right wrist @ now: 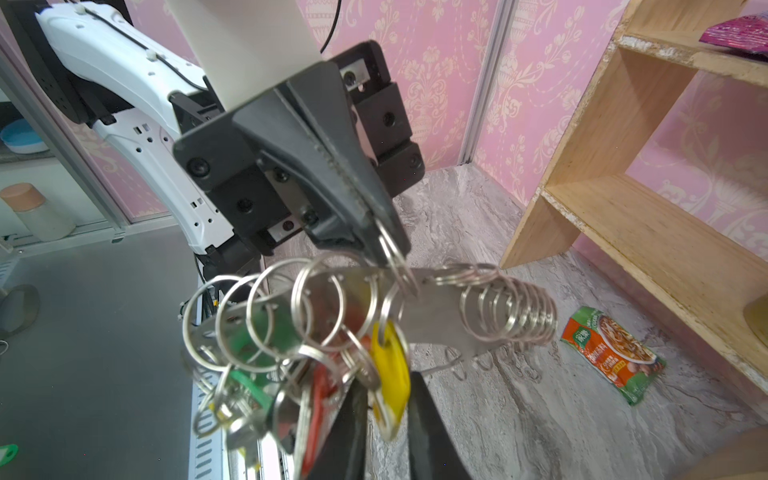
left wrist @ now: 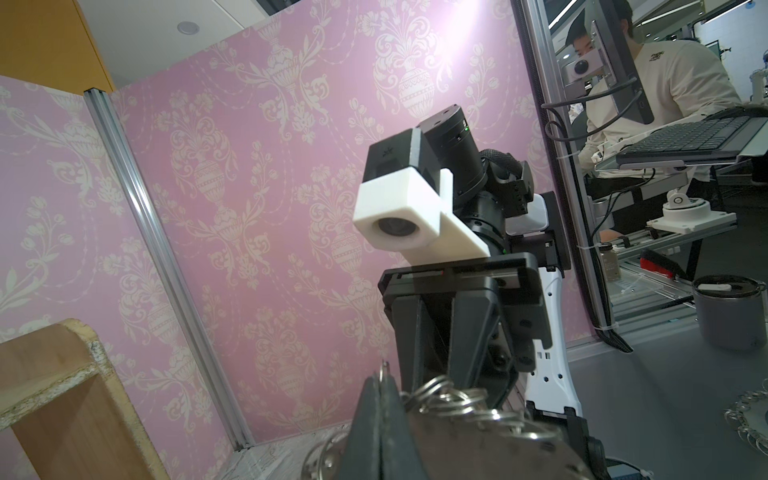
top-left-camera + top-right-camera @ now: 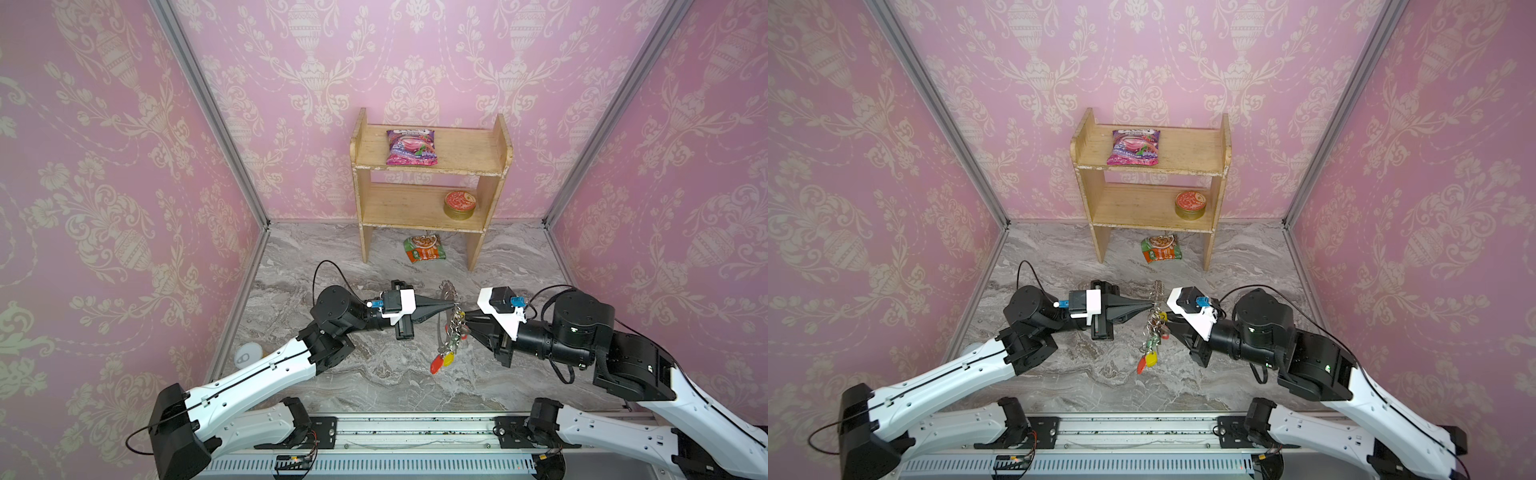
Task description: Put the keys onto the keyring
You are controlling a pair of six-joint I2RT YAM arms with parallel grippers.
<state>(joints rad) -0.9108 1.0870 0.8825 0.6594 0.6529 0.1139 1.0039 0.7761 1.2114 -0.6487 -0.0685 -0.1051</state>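
Observation:
The keyring [image 3: 442, 332] hangs edge-on above the marble floor between both arms; its grey band [image 1: 432, 303] is lined with silver loops. My left gripper [image 3: 454, 306] is shut on one small loop at the band's upper edge, also seen in the left wrist view [image 2: 380, 386] and from the right wrist [image 1: 382, 245]. Several keys [image 3: 1152, 336] dangle from the loops, with green [image 1: 249, 332], orange-red [image 3: 436, 365] and yellow tags. My right gripper [image 1: 386, 415] stands slightly open just right of the ring [image 3: 467, 320], the yellow-tagged key [image 1: 390, 374] hanging between its fingers.
A wooden shelf [image 3: 428, 208] stands at the back wall with a pink snack bag [image 3: 412, 147] on top and a round tin [image 3: 459, 204] below. A green-orange packet [image 3: 424, 248] lies on the floor under it. A white round object [image 3: 248, 355] sits by the left wall.

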